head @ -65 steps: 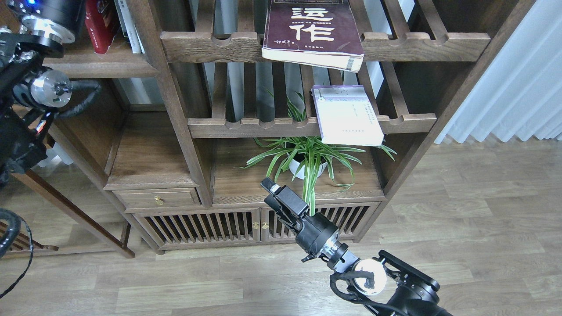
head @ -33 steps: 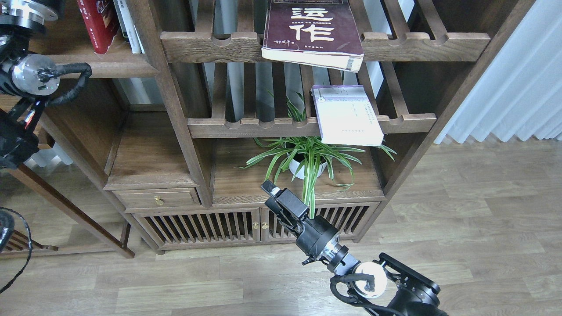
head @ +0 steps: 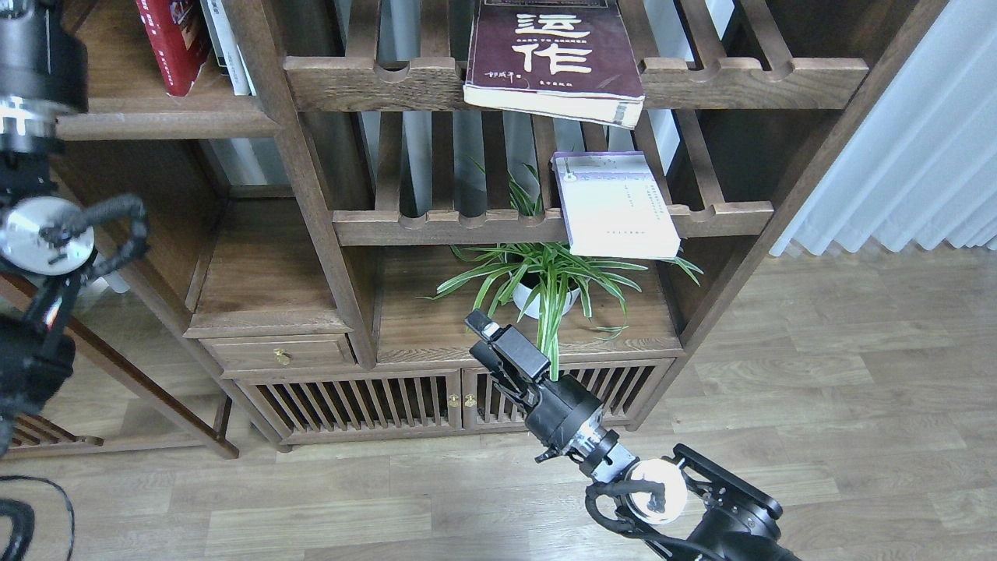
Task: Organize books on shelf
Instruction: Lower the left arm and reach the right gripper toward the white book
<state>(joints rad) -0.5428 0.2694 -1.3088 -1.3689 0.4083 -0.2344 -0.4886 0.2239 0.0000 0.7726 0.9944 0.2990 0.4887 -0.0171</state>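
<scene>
Right now the right pincer (head: pixel 484 333) hangs low before the cabinet, near the plant (head: pixel 545 273), holding nothing; whether its jaws are parted I cannot tell. No left pincer shows, only arm links at the left edge. A red book (head: pixel 165 43) stands on the shelf (head: pixel 167 117) top left. Two others lie on slatted racks: the maroon book (head: pixel 554 58) above, the pale book (head: pixel 617 204) below, each overhanging its front rail. Nudged from underneath, either could tip off and fall; reaching up could also snag plant leaves.
</scene>
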